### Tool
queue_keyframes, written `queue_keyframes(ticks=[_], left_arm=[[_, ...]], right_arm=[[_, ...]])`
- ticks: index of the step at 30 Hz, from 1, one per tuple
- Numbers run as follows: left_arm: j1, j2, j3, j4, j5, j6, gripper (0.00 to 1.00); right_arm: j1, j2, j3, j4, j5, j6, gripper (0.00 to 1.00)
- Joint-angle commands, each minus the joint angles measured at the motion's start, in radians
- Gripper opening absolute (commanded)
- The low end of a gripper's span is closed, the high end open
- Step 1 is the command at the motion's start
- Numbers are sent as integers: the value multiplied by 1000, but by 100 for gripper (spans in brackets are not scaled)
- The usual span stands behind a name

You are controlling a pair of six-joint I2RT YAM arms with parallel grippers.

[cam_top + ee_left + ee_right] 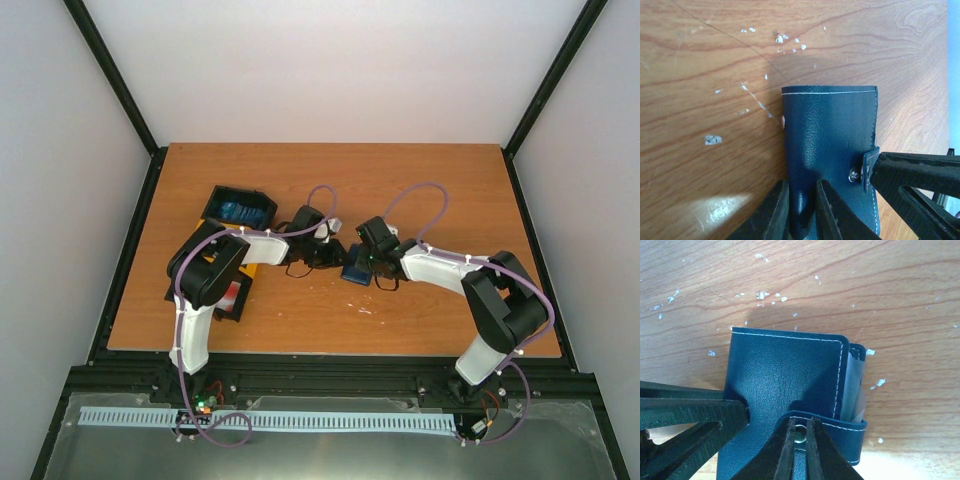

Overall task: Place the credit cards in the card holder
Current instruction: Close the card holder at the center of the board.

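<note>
colours, table centre
card holder (pixel 785 370) navy, white stitching; table (pixel 700 100) orange-brown woodgrain, white flecks; tray (pixel 210 305) apparently black-yellow.

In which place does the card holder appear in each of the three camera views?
Top external: the card holder is near the picture's centre, small and blue.
Left wrist: the card holder is at lower middle, reaching the bottom edge.
Right wrist: the card holder fills the lower centre-left.
Shared landmark: its metal snap shows in both wrist views but is too small to see from the top.
</note>
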Motion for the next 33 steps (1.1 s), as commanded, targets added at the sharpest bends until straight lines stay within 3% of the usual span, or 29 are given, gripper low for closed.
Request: queue_keyframes(ticks=[1, 21, 33], left_arm=[[-12, 143, -78, -298, -197, 35, 17], [-12, 143, -81, -291, -190, 34, 17], [-12, 144, -81, -289, -188, 33, 16]], right_arm=[[-16, 15, -18, 40, -5, 8, 9], [-26, 33, -56, 125, -103, 17, 9], [-26, 12, -38, 42, -129, -17, 9]])
